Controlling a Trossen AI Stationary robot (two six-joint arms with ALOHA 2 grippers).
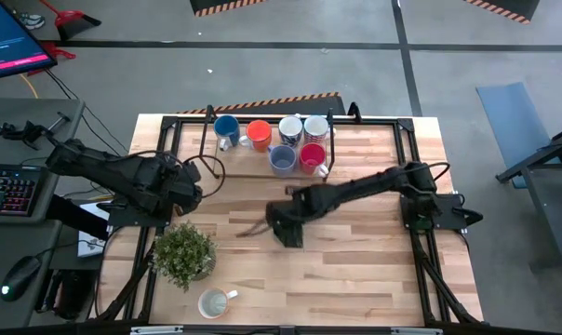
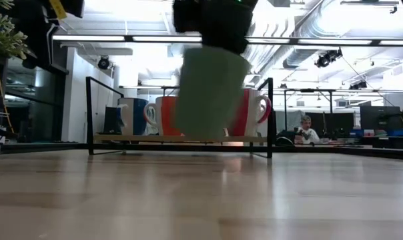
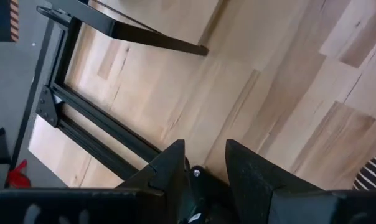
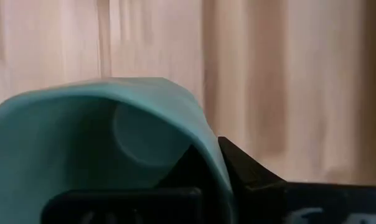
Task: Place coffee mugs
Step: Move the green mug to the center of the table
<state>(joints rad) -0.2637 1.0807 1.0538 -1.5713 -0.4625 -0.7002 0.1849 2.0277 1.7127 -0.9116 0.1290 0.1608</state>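
1. Fingers of the right gripper are clamped on the rim of a green mug, one dark finger inside the wall; the mug hangs below them, clear of the wood, over the middle of the tabletop.
2. Risk, as a judgement: the grip is only a pinch on one side of the rim, so the mug could swing or slip out if the arm moves sharply, and it may knock a neighbour when it nears the crowded rack.
3. Black wire rack stands at the far edge of the tabletop, well apart from the held mug. It holds a blue mug, an orange mug, a white mug, a patterned mug, a slate-blue mug and a red mug.
4. One cream mug sits at the near edge, just beside a potted plant.
5. Left gripper waits near the left edge, fingers slightly apart and empty.
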